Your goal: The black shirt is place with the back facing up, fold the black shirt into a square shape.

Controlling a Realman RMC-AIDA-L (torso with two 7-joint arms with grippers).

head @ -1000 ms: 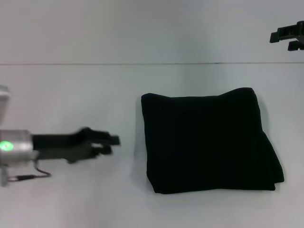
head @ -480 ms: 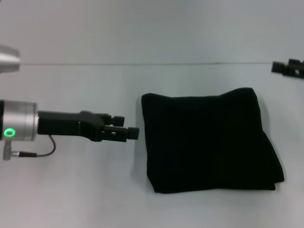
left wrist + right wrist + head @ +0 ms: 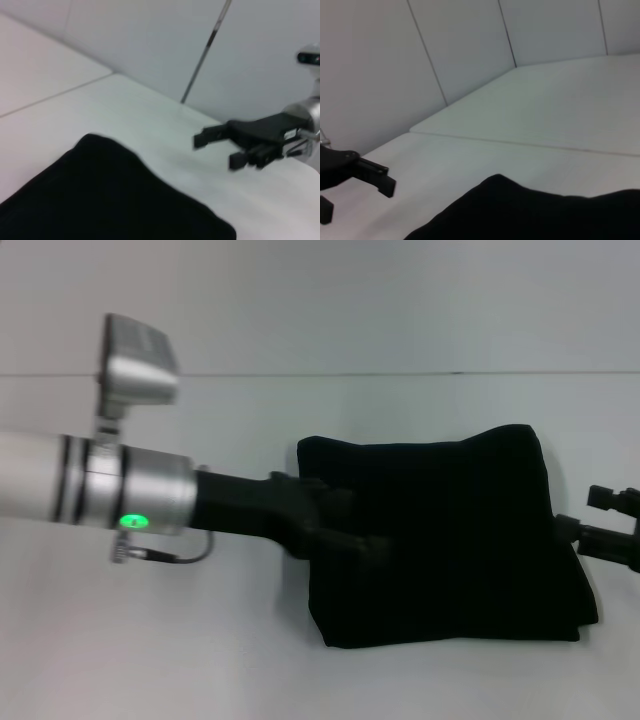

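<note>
Black shirt [image 3: 440, 535]: found lying as a folded, near-square bundle on the white tabletop [image 3: 200, 660], right of centre, slightly longer from left to right. Left pincer [image 3: 350, 540]: reached in from the left over the shirt's left edge, black on black; open or clenched could not be told, nor contact. Right pincer [image 3: 600, 525]: level with the shirt's right edge, fingers parted, empty. Both about equally near.
</note>
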